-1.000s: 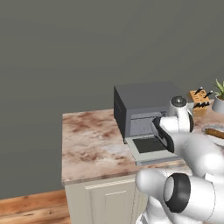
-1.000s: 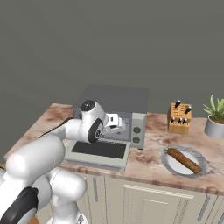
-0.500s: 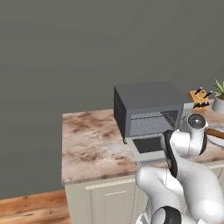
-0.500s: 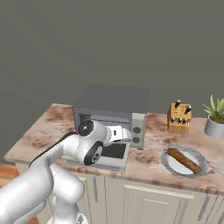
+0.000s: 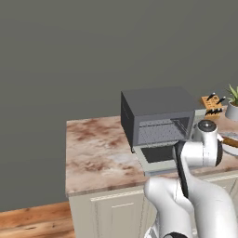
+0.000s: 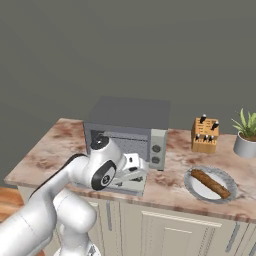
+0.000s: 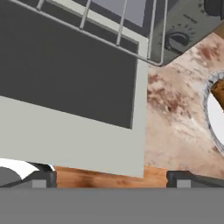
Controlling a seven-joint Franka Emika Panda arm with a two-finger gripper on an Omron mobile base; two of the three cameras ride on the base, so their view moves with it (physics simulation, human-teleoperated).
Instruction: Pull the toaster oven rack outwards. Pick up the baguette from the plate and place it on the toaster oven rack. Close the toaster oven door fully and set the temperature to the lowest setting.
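Observation:
The toaster oven (image 6: 131, 120) stands on the counter with its door (image 6: 128, 184) dropped flat. In the hand view the door's dark glass (image 7: 65, 65) and silver frame (image 7: 87, 148) lie below me, and the wire rack (image 7: 118, 37) sticks out past the oven front, over the door's far part. My gripper (image 6: 141, 169) hovers above the door's right front corner, open, with nothing between its fingertips (image 7: 41, 177). To the right, the brown baguette (image 6: 210, 183) lies on the pale plate (image 6: 196, 187), apart from the gripper. The oven's knobs (image 6: 156, 149) run down its right side.
A wooden knife block (image 6: 205, 135) and a potted plant (image 6: 245, 142) stand behind the plate at the back right. Bare marble counter (image 5: 97, 148) stretches left of the oven. The counter's front edge (image 7: 109, 175) lies just under the door's handle side.
The arm has swung away from the oven opening, down and to the right. The hand now hangs over the door's front right corner, nearer the plate. The jaws stayed open.

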